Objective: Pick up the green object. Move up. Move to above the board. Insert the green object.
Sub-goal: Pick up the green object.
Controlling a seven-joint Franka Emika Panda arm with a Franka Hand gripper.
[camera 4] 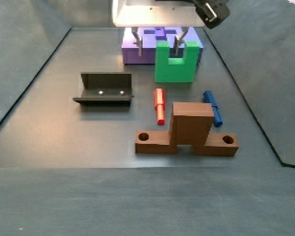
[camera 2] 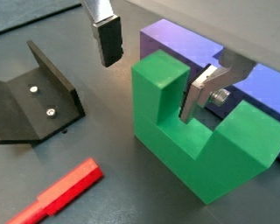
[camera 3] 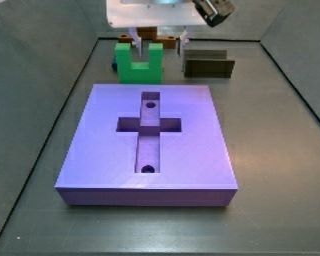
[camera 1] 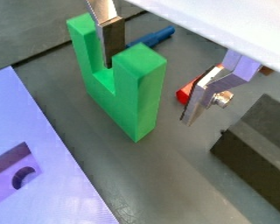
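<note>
The green object (camera 1: pixel 129 87) stands upright on the dark floor just past the far end of the lavender board (camera 3: pixel 190 150), and shows in both side views (camera 3: pixel 139 60) (camera 4: pixel 177 63). My gripper (camera 1: pixel 150 87) is down around one of its prongs: one finger (camera 1: pixel 109 39) is in the notch, the other finger (camera 1: pixel 205 94) is outside that prong with a gap. In a wrist view (camera 2: pixel 147 90) the notch finger (camera 2: pixel 202 90) stands just clear of the prong and the outer finger (camera 2: pixel 108 42) stands clear. The jaws are open. The board's edge (camera 2: pixel 241 79) is right behind the green object.
The dark fixture (camera 4: pixel 107 89) stands beside the green object (camera 2: pixel 31 96). A red rod (camera 4: pixel 159 106), a blue rod (camera 4: pixel 213 106) and a brown cross-shaped block (camera 4: pixel 187 129) lie beyond it. Tray walls (camera 3: pixel 290 80) bound the floor.
</note>
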